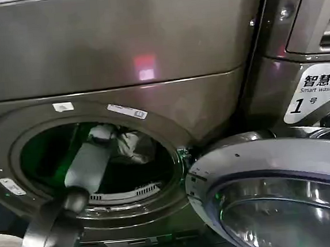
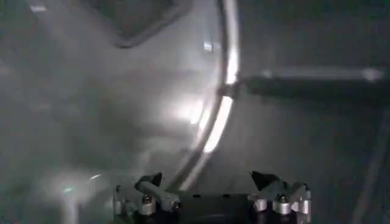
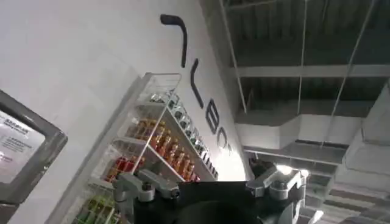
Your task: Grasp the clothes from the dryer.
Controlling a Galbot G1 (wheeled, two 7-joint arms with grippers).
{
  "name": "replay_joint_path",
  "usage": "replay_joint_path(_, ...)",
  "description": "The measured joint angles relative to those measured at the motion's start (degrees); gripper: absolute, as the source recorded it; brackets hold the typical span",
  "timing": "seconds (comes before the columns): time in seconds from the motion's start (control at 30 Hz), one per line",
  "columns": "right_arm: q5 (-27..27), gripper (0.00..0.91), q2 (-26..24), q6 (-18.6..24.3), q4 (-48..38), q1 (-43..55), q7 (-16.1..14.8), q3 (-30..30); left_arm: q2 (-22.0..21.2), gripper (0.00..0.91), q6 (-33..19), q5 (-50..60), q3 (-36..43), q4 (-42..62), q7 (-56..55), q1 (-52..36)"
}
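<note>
- The left gripper (image 2: 210,182) is inside the drum of the dryer (image 1: 119,58); in the left wrist view its fingers (image 2: 149,182) stand wide apart, with nothing between them and touching nothing.
- Ahead of those fingers lies bare steel drum wall with a bright curved seam (image 2: 216,119) running across it.
- In the head view the left arm (image 1: 87,162) rises from the near left and slants up and to the right through the round porthole (image 1: 98,158), its grey forearm crossing the near rim.
- The clothes (image 1: 133,145), a pale grey-white bundle, lie in the far part of the drum, just right of the arm's far end; whether arm and fabric touch cannot be told.
- A green glow tints the left of the drum interior.
- The open door (image 1: 275,195) hangs at the near right, its rim just beside the right edge of the porthole; the opening stays free to the right of the arm.
- The right gripper (image 3: 210,182) is held up and away, facing a white wall, a drinks shelf (image 3: 152,146) and the ceiling; its fingers (image 3: 143,185) are spread wide and hold nothing.
- A second machine labelled "Smart wash" (image 1: 315,90) stands at the far right.
</note>
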Motion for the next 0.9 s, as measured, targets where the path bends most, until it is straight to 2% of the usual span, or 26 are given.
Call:
replay_joint_path(0.23, -0.06, 0.907, 0.29, 0.13, 0.22, 0.23, -0.04, -0.45, 0.33, 0.907, -2.23, 12.33, 6.51, 5.09, 7.30, -4.77)
replay_joint_path(0.53, -0.10, 0.907, 0.82, 0.21, 0.50, 0.24, -0.07, -0.53, -0.73, 0.907, -1.43, 29.19, 10.81, 7.70, 10.52, -7.04)
replay_joint_path(0.9, -0.17, 0.907, 1.05, 0.37, 0.28, 0.57, -0.24, -0.62, -2.52, 0.907, -0.22, 35.41, 16.34, 10.15, 10.42, -7.09)
